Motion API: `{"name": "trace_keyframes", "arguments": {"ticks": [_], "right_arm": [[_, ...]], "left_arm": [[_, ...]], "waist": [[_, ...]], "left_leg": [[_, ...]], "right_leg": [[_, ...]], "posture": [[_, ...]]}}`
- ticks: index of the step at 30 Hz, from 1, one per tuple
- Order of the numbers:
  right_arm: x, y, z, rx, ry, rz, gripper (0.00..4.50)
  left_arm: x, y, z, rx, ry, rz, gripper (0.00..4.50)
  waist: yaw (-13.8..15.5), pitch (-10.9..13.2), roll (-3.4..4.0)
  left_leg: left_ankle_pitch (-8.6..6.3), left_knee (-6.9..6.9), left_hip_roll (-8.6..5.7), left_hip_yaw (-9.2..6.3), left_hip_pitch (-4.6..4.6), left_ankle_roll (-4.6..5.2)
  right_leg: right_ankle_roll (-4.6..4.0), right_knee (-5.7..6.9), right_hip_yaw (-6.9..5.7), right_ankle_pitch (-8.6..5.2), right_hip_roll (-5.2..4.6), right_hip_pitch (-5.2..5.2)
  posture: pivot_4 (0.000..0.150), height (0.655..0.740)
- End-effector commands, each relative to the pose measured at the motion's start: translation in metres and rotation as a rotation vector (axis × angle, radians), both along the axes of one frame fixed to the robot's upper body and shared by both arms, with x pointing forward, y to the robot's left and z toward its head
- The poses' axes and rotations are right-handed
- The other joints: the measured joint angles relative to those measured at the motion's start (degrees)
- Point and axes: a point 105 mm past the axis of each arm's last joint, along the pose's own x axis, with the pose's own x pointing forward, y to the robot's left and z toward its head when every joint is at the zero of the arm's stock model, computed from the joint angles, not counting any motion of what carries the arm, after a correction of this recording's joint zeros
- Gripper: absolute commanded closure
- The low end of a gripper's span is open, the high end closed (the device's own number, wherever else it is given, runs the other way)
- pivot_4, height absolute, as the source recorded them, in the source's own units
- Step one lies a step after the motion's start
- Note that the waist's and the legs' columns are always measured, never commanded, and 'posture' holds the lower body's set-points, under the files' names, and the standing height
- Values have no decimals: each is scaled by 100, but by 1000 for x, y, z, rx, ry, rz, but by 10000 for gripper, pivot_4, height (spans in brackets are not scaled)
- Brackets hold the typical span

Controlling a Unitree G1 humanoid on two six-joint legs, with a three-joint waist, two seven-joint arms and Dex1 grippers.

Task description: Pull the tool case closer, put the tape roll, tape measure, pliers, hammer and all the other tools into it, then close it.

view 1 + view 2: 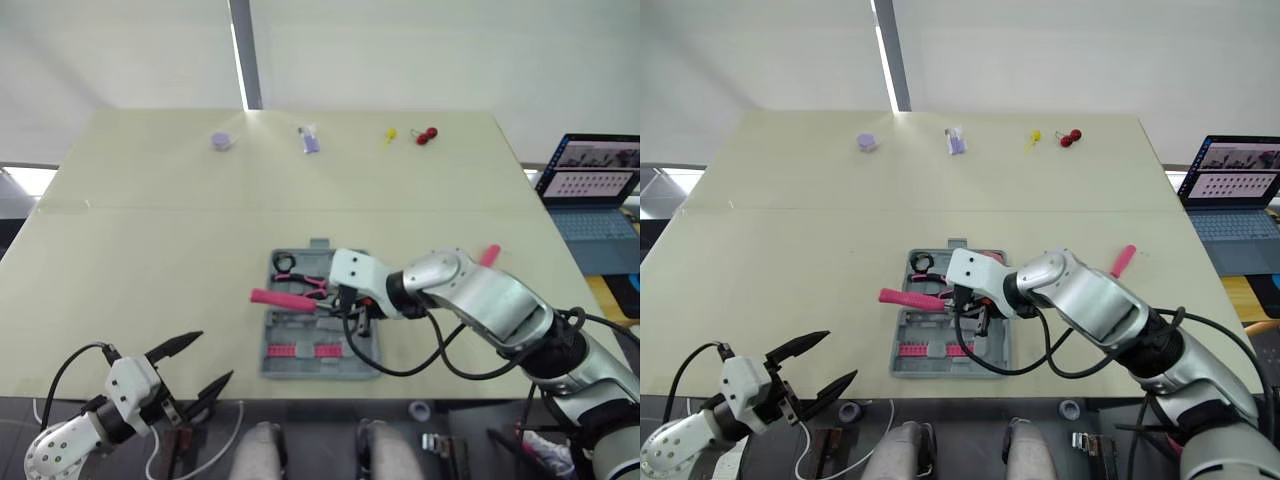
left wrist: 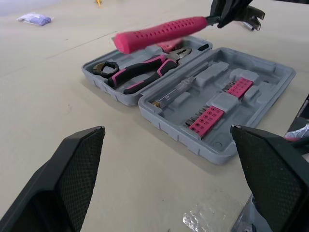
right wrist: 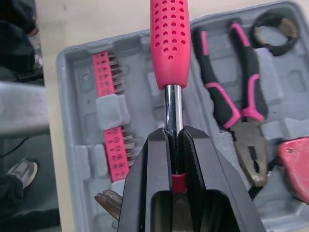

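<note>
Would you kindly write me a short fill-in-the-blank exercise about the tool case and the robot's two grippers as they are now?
1. The right gripper is shut on the chrome shaft of the pink-handled ____, holding it over the grey plastic tool case.
2. The pink-and-black pliers lie ____ the tool case.
3. The left gripper, near the table's front edge, is ____ and holds nothing.

Missing words: hammer; inside; open.
</note>
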Motion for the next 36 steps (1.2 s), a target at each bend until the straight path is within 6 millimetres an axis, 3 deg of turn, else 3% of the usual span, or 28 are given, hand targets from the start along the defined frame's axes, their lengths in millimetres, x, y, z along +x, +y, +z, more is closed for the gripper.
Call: {"name": "trace_keyframes", "arguments": {"ticks": [1, 14, 36], "right_arm": [[-1, 5, 10, -36, -47, 44, 44708], [-5, 5, -9, -182, -56, 107, 44708], [-4, -2, -27, -234, -39, 121, 44708]], "left_arm": [[-6, -5, 0, -15, -14, -21, 0], [-14, -10, -7, -15, 2, -66, 0], [-10, -11, -12, 9, 3, -53, 0]], "waist": [[-5, -1, -1], [-14, -2, -3], [-13, -2, -3]], "left_leg": [[0, 0, 0, 1, -1, 0], [-3, -3, -2, 6, -5, 5], [-3, 0, -4, 15, -6, 6]], "right_leg": [[0, -1, 0, 0, 0, -1], [1, -5, 0, 0, 2, -10], [2, 3, -2, 1, 10, -13]], "posture": [[1500, 7400], [1500, 7400], [1500, 7400]]}}
